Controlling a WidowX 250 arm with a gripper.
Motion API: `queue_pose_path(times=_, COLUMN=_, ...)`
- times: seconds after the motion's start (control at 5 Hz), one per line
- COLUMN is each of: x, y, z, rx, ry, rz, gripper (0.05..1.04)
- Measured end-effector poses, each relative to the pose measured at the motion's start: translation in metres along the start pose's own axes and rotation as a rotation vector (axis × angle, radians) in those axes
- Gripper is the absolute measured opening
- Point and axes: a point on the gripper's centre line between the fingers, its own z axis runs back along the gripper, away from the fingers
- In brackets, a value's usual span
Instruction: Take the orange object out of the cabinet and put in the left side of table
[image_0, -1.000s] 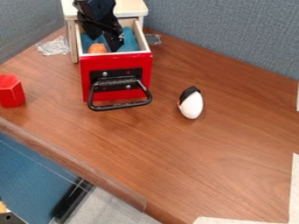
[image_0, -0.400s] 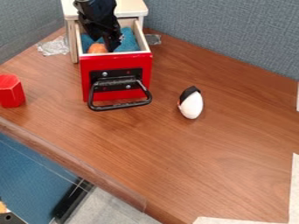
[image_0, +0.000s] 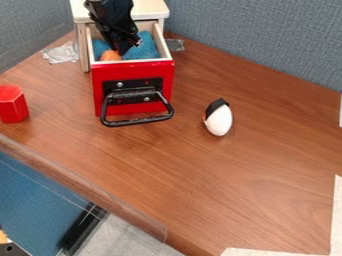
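Peeking in the drawer (image_0: 165, 75), we see the orange thing (image_0: 109, 56) just left of the gripper (image_0: 123, 48); we can't tell how open it is or if it holds anything.

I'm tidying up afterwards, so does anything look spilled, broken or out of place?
Nothing looks spilled or broken. The oddest thing is a crumpled, clear film-like piece on the table left of the cabinet, looking like stray tape or wrapping. The open drawer suits the task.

I can't make out any readable text, labels, numbers or signs from where I'm operating.
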Motion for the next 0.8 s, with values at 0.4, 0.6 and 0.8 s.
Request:
queue_pose_path(times=0.4, x=-0.015, y=-0.015, z=-0.007, rx=0.024, ry=0.011, rz=-0.027, gripper=0.791)
queue_pose_path(times=0.6, x=-0.016, y=-0.017, z=-0.004, rx=0.048, ry=-0.006, rz=-0.043, gripper=1.0)
queue_pose_path(times=0.8, x=-0.019, y=-0.023, z=-0.002, rx=0.046, ry=-0.008, rz=-0.05, gripper=0.958)
